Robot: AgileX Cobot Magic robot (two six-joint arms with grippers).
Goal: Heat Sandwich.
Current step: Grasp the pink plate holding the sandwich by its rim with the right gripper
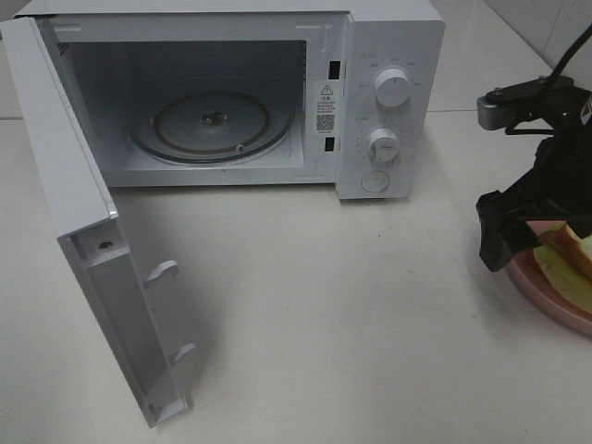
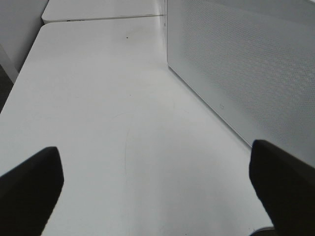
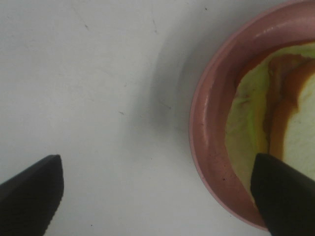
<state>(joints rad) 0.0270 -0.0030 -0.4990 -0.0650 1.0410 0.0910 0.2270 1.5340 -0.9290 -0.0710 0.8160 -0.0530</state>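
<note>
The sandwich is seen lying on a pink plate at the right edge of the tabletop, well apart from the microwave and to its right. In the right wrist view its yellow-green filling and a reddish-brown layer are shown against the plate's rim.

The right gripper is held over the left edge of the plate. Its jaws are spread wide and nothing is grasped between them. One finger is placed above bare tabletop outside the plate and the other above the sandwich, so the rim is straddled. Whether that finger touches the bread cannot be told.

The left gripper is likewise released, with its jaws wide apart and nothing held. It is positioned over bare tabletop, beside the outer face of the microwave's open door.

The microwave's door is swung fully open to the left. The glass turntable is exposed inside, and two knobs are set on the front panel.
</note>
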